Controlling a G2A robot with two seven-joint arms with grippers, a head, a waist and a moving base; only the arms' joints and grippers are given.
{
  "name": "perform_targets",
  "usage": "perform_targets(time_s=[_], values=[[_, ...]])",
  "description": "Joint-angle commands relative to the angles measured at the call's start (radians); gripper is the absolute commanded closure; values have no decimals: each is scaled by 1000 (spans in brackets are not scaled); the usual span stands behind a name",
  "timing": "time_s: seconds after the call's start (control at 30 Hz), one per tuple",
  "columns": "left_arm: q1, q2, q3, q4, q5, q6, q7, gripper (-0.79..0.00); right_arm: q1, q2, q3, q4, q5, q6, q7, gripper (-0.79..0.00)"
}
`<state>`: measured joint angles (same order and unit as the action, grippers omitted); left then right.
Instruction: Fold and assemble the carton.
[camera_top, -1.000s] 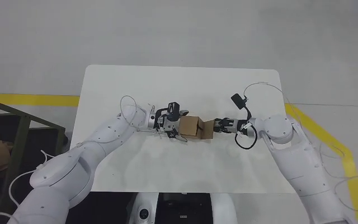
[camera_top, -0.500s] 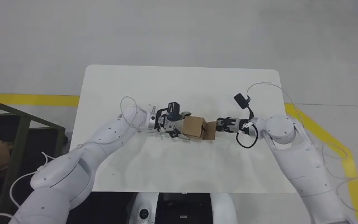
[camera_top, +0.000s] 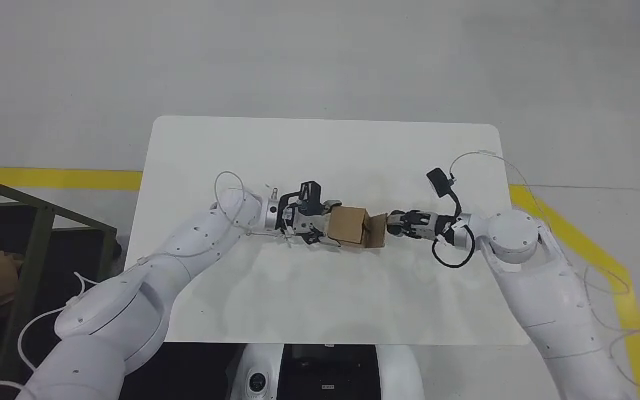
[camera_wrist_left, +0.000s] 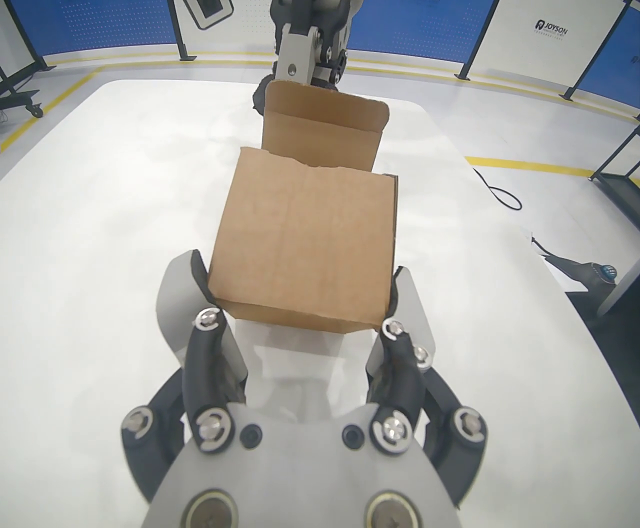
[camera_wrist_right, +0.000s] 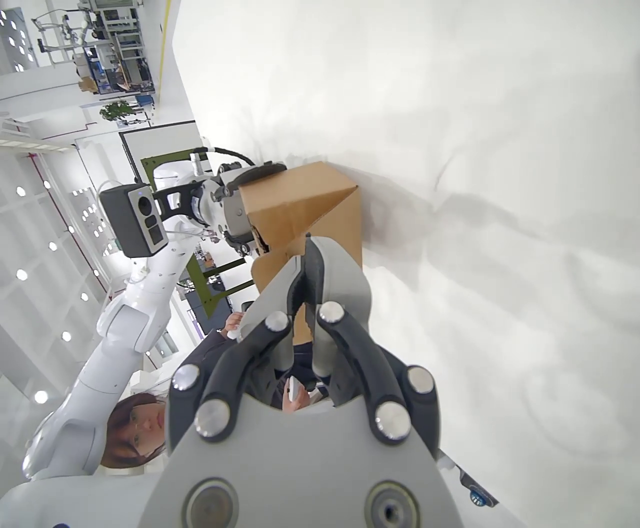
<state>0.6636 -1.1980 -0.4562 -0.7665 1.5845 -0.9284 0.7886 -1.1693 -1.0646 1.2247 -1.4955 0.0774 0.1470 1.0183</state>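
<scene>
A small brown carton (camera_top: 347, 226) lies on the white table (camera_top: 250, 150) near its middle. My left gripper (camera_top: 318, 224) is shut on one end of it; in the left wrist view its fingers (camera_wrist_left: 199, 280) press both sides of the carton (camera_wrist_left: 305, 240). An open flap (camera_wrist_left: 325, 127) sticks out from the far end. My right gripper (camera_top: 390, 226) is shut and empty by that flap (camera_top: 374, 232). In the right wrist view its fingertips (camera_wrist_right: 306, 252) are in front of the flap, with the carton (camera_wrist_right: 300, 200) and my left gripper (camera_wrist_right: 235, 210) beyond.
A black cable (camera_wrist_left: 500, 195) hangs past the table's edge in the left wrist view. The table has free room on all sides of the carton. A yellow floor line (camera_top: 70, 178) runs beside the table.
The carton has shifted slightly to the right between the two grippers. My right arm's elbow swung outward and down. My left gripper closed on the carton; my right gripper stayed shut and empty.
</scene>
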Motion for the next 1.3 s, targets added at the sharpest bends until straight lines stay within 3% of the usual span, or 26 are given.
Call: perform_targets(time_s=[0.0,0.4,0.53,0.67,1.27], values=[[0,0,-3,1,2,-1,-2,-588,-11,1,8,-9,24,-12,3,0],[5,-3,-19,2,6,-5,-13,-570,-14,-1,-24,-3,57,-36,9,-9],[5,-3,-24,1,10,-6,-13,-566,-4,-3,-35,5,59,-40,8,-49],[5,-3,-27,0,16,-10,-13,-566,3,-2,-41,9,58,-40,9,-139],[10,-3,-45,-4,31,-13,-11,-502,28,1,-74,13,13,-14,14,-142]])
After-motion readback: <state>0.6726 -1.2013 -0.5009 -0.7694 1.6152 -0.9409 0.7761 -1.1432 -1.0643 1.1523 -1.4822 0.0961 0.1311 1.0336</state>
